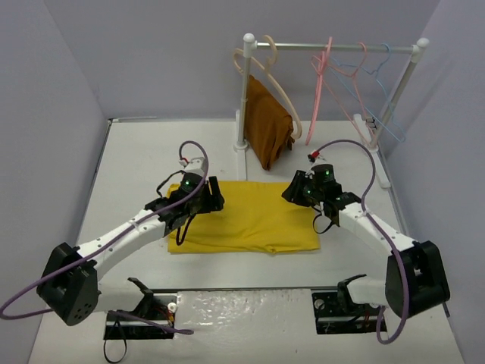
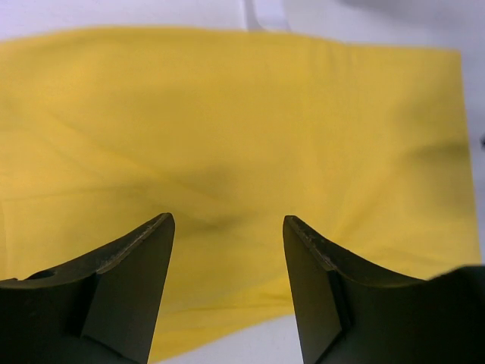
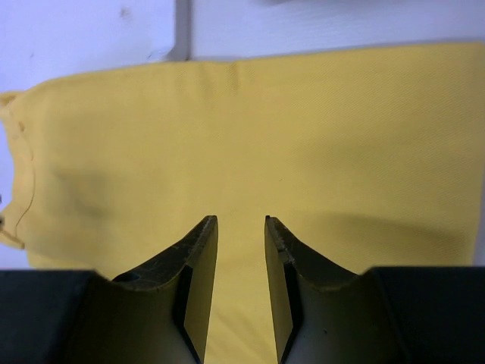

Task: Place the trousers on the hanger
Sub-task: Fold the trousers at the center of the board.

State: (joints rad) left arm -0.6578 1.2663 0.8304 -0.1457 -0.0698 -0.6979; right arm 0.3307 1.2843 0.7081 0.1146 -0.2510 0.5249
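The trousers (image 1: 242, 216) lie folded flat mid-desk (image 1: 136, 171), the hanger (image 1: 317, 95) well apart on the rail (image 1: 303, 46) by the far edge. The left gripper (image 2: 227, 220) gapes empty and the right gripper (image 3: 241, 220) is narrowly parted, also empty; each should pinch through every layer.

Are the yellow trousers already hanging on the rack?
No, the trousers lie folded flat on the table, in front of the rack.
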